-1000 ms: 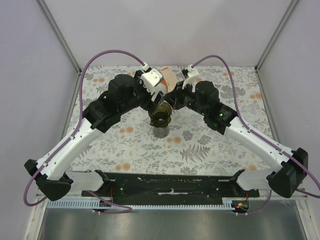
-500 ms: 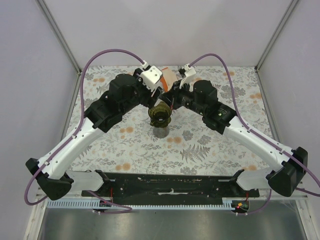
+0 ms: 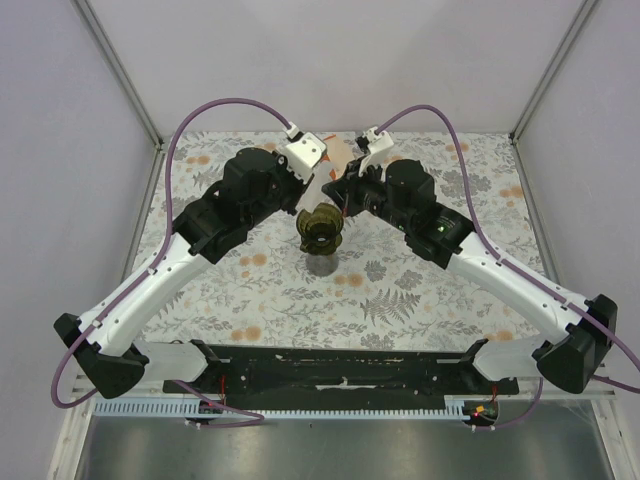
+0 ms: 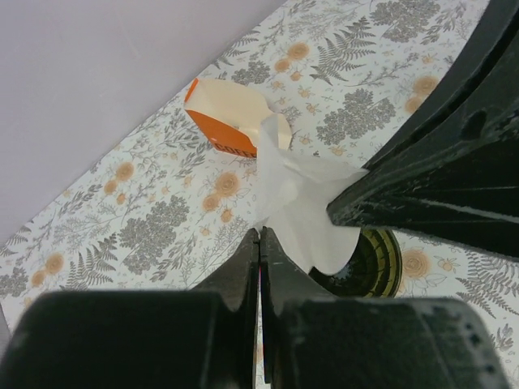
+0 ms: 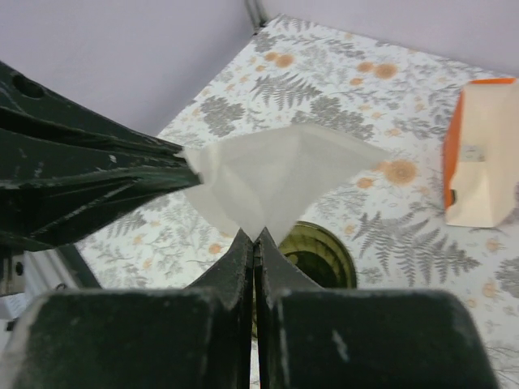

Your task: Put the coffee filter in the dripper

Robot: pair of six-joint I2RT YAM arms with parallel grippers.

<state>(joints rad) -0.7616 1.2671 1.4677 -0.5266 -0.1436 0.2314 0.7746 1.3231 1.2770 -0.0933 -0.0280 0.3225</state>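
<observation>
The coffee filter (image 4: 300, 203), a thin white paper cone, hangs stretched between both grippers just above the dripper (image 3: 321, 228). My left gripper (image 4: 259, 233) is shut on one edge of the coffee filter (image 5: 276, 174). My right gripper (image 5: 256, 235) is shut on the opposite edge, and its dark fingers (image 4: 422, 190) show in the left wrist view. The dripper (image 4: 373, 263) is a dark green ribbed funnel on a grey cup, and part of its mouth (image 5: 320, 255) is covered by the paper. From above, the left gripper (image 3: 304, 180) and the right gripper (image 3: 341, 190) meet behind the dripper.
An orange-and-cream wedge-shaped pack (image 3: 340, 152) lies on the floral tablecloth (image 3: 420, 300) behind the grippers, seen also as the pack (image 4: 231, 121) and the pack (image 5: 478, 158). Grey walls close the back and sides. Purple cables arch over both arms.
My left gripper has gone from open to shut, now pinching the filter's edge. My left wrist has moved a little level, and my right wrist has risen a little.
</observation>
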